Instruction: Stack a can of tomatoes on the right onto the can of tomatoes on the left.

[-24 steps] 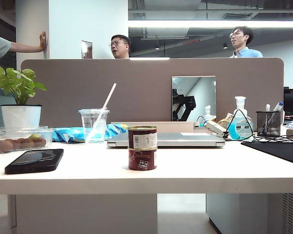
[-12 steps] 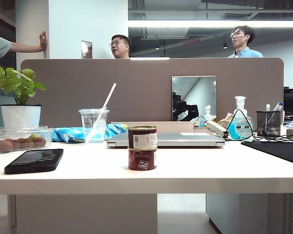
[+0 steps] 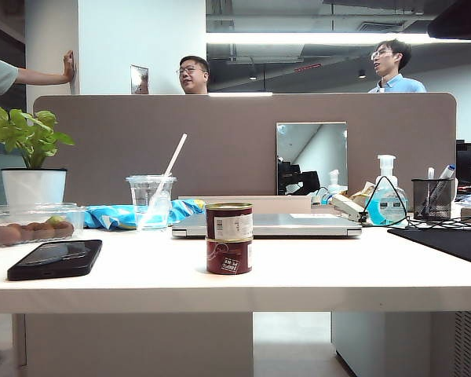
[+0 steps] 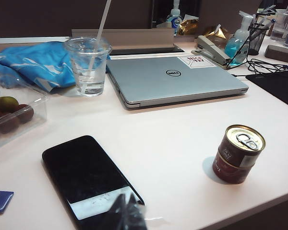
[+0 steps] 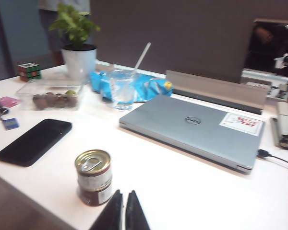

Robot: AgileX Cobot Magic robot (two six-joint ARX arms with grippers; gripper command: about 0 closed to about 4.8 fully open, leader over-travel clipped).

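The white desk (image 3: 314,275) carries a closed laptop (image 3: 267,225) at the far side and, nearer, the two tomato cans (image 3: 228,238) stacked one on the other near the middle. Both arms hang raised above the near edge. The right end effector (image 5: 120,211) is nearly closed and empty, well above and to the right of the stack (image 5: 93,177). The left end effector (image 4: 127,213), over the phone (image 4: 89,179), is blurred; it is shut.

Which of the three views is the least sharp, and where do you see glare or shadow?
The right wrist view is the softest, with the stacked cans and the shut right gripper blurred. The left wrist view is sharper; the phone shows a pale reflection, the cans cast a shadow, and the left gripper is a dark blur. The exterior view is crisp, with a bright ceiling light.
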